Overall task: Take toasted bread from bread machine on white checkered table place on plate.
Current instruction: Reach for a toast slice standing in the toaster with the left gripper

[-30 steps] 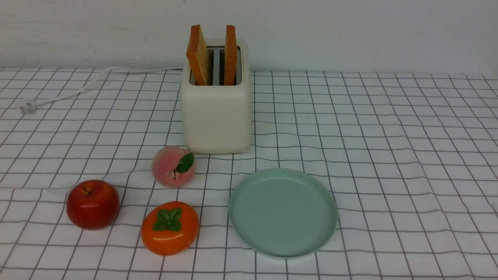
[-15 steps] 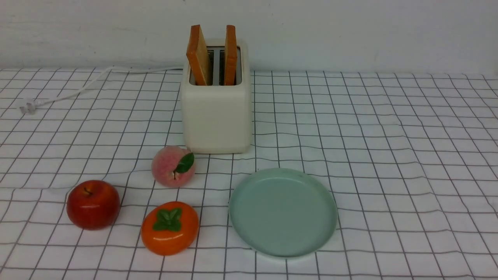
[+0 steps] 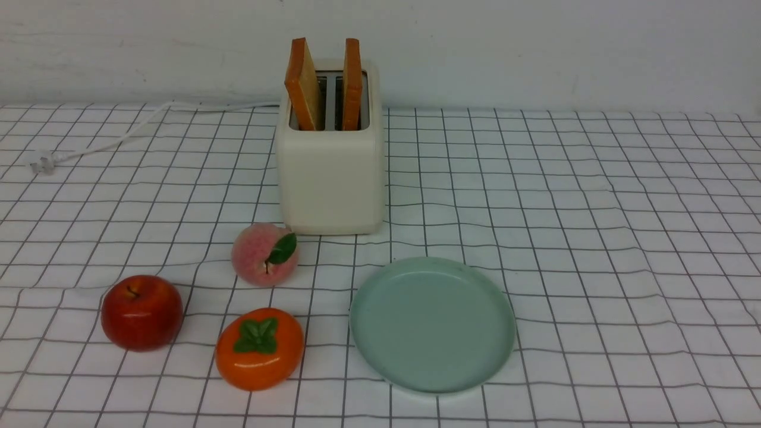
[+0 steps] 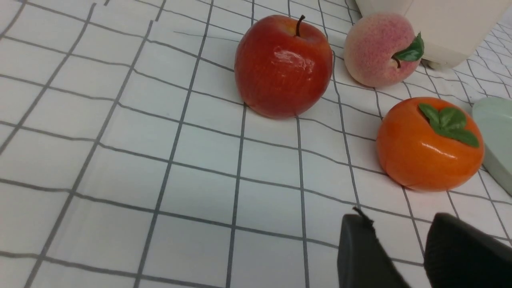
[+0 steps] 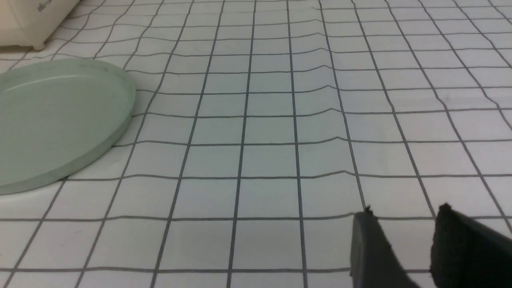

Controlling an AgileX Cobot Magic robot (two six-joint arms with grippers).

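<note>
White checkered table (image 3: 594, 238), slightly wrinkled cloth with thin dark grid, carrying all items. Nearest, outside the front view: left gripper (image 4: 400, 228), two dark fingers parted by a moderate gap, nothing between them, low over bare cloth with the fruit ahead of it. The right gripper (image 5: 404, 218) is likewise parted and empty, over bare cloth at about four o'clock of the plate. Next, a glossy orange persimmon with a green leaf cap (image 3: 259, 348) lies at nine o'clock of the round pale mint-green plate (image 3: 432, 325), which is bare and apparently set close before the toaster to make the carry short. A shiny red apple (image 3: 141, 312) sits further out at nine o'clock, and a fuzzy pink peach with one leaf (image 3: 264, 254) at ten o'clock. The fruit is grouped aside, judged clear of the route. At eleven o'clock stands the boxy cream-white bread machine (image 3: 331, 178). Its two golden-tan toasted bread slices (image 3: 304, 86) stand on edge in the slots, top halves exposed for pinching, the left one leaning slightly. Farthest, a white cord (image 3: 107, 139) trails toward nine o'clock, before a plain white wall.
</note>
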